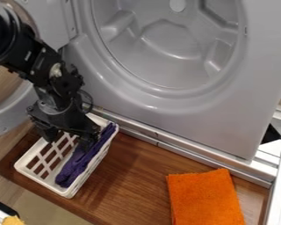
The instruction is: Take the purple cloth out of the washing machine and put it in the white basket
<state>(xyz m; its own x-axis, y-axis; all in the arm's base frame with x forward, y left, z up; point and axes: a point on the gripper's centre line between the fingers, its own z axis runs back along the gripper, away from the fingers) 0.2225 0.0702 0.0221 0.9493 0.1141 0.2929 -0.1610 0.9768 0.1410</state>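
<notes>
The black gripper (68,138) hangs low over the back part of the white basket (44,181), its two fingers spread wide. The purple cloth (80,163) lies in a long crumpled strip inside the basket, along its right side. One fingertip overlaps the cloth's upper part; whether it touches the cloth I cannot tell. Behind the basket is the grey washing machine (166,48), its round drum opening uncovered and no cloth visible in it.
An orange cloth (204,197) lies on the brown wooden board (134,176) at the lower right. The machine's round door (11,107) stands swung out at the left, behind the arm. A metal rail (184,150) runs along the machine's base.
</notes>
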